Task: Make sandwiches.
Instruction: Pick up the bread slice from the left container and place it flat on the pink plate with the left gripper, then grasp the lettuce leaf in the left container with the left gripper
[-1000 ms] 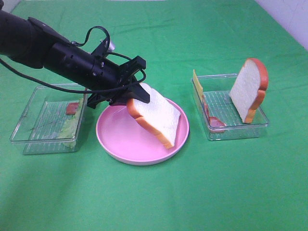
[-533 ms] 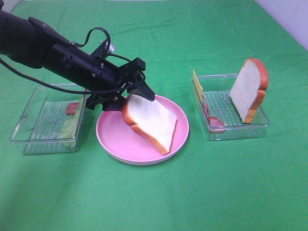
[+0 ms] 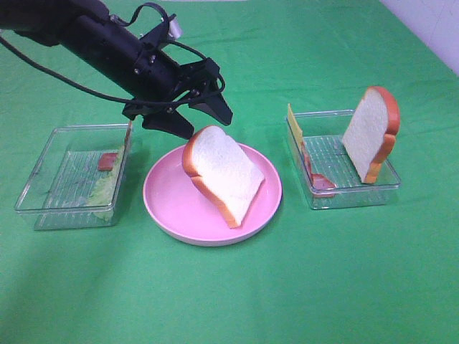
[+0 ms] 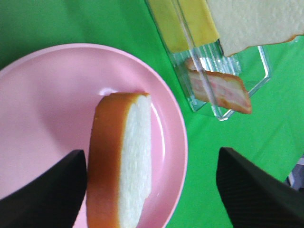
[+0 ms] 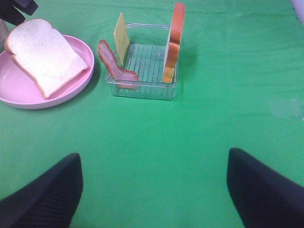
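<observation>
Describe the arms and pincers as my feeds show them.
The left arm is matte black and tubular, with black cables looping over it and a small white tag near the wrist. Both the left pincer and right pincer have black, wedge-shaped fingers with finely textured faces.

left pincer (image 3: 206, 126): let go, risen clear | bread slice (image 3: 226, 175): now lying on pink plate (image 3: 168, 201), still tilted

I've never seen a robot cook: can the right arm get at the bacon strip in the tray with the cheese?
Probably yes. The bacon strip sticks up in the clear tray, uncovered, and the right jaws stand open facing it across the cloth.
</observation>
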You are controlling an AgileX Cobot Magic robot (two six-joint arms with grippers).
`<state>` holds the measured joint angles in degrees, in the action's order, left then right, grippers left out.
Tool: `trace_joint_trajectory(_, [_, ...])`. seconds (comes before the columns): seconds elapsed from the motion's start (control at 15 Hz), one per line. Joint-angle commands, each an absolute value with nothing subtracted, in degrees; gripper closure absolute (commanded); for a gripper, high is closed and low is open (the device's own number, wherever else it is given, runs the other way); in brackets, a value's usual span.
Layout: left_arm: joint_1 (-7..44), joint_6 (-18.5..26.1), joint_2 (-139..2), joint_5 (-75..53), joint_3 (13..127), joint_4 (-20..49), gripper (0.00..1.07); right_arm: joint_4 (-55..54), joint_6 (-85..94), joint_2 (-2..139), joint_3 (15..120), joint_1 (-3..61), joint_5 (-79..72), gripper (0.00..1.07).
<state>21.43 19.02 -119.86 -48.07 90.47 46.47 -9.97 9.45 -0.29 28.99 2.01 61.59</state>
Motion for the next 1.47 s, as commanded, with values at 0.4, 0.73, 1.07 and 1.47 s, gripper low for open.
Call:
trace_joint_trajectory(0.4, [21.83, -3.44, -119.75, -63.66, 105.25, 21.03, 0.34, -10.14, 10.26, -1.20, 28.99, 2.06, 61.08, 0.29])
trace_joint_trajectory(0.73, [21.83, -7.73, -119.75, -73.85, 107.83, 8.65, 0.34, -10.14, 10.26, -1.20, 28.99, 2.06, 61.08, 0.29])
trace_joint_trajectory(1.07, [21.43, -12.66, -114.48, -73.85, 101.47, 4.35, 0.40, -10.14, 10.26, -1.20, 28.99, 2.06, 61.08, 0.29])
trace_joint_trajectory(1.47, [22.12, -20.17, -115.68, -73.80, 94.77, 2.41, 0.37, -10.14, 10.20, -1.20, 28.99, 2.06, 61.08, 0.29])
